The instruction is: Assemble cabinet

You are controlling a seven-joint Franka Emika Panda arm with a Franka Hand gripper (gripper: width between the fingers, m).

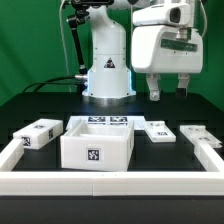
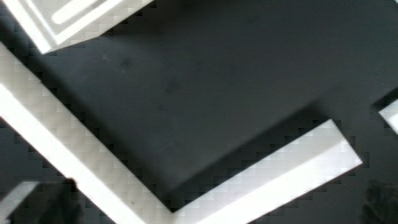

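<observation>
Hanging high above the table point(image 1: 40, 105), the fingers point(image 1: 170, 90) are spread apart and hold nothing. They are up on the exterior view's right, well apart from every piece, so I think the arm has not picked its next part yet.

The cabinet point(image 1: 97, 148) is the big white box. It sits in the middle of the table, near the front, with its open side up and a square tag on its front wall. It stands flat and steady. That looks like a good way to leave it, because other parts can go onto it from above.

A small white block point(image 1: 38, 133) lies near it on the exterior view's left. A flat tagged piece point(image 1: 158, 130) and another block point(image 1: 200, 133) lie on the exterior view's right. None of them touch the cabinet. They are spread out, so the fingers have room to come down around just one.

A long white rail point(image 1: 110, 183) runs along the front and sides, maybe to keep parts from sliding off.

The wrist view shows mostly dark table and a few white edges. I cannot tell which pieces those are.
</observation>
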